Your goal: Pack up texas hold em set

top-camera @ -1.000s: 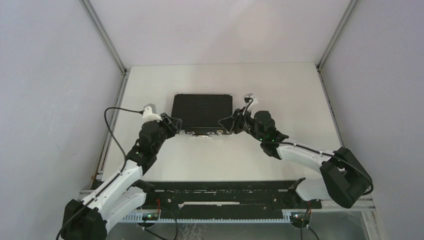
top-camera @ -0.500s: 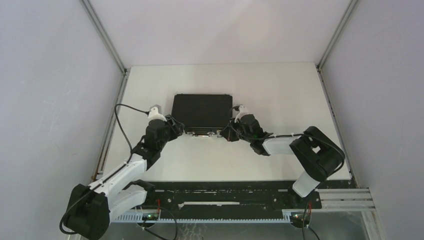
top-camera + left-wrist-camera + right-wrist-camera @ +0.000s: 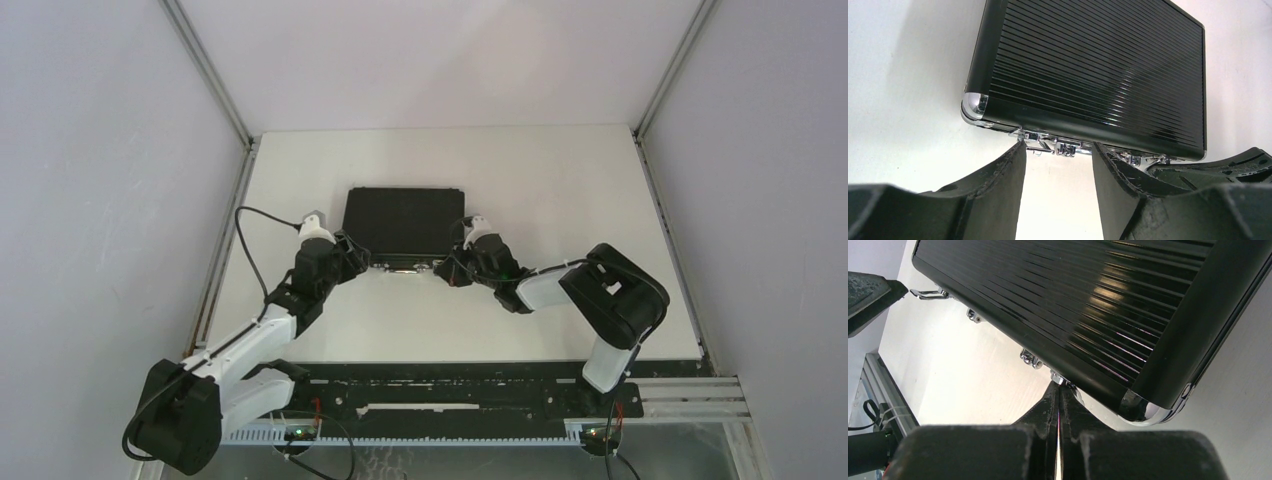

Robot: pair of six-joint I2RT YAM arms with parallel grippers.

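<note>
The black silver-edged briefcase (image 3: 404, 220) lies closed and flat on the white table, latches facing me. It also shows in the left wrist view (image 3: 1088, 65) and the right wrist view (image 3: 1088, 300). My left gripper (image 3: 365, 262) is open, its tips (image 3: 1058, 147) on either side of the left chrome latch (image 3: 1048, 145) at the front edge. My right gripper (image 3: 447, 268) is shut and empty, its tips (image 3: 1058, 386) touching the right chrome latch (image 3: 1062, 379) near the case's right corner. Chips, card box, token and discs are out of view.
White walls and aluminium corner posts (image 3: 205, 70) enclose the table on the left, back and right. A black rail (image 3: 440, 385) runs along the near edge by the arm bases. The left gripper's finger (image 3: 868, 295) shows at the left of the right wrist view.
The right arm has folded and brought its gripper down to the case's front edge. The left gripper has moved slightly down to the left latch. The briefcase has not moved.
</note>
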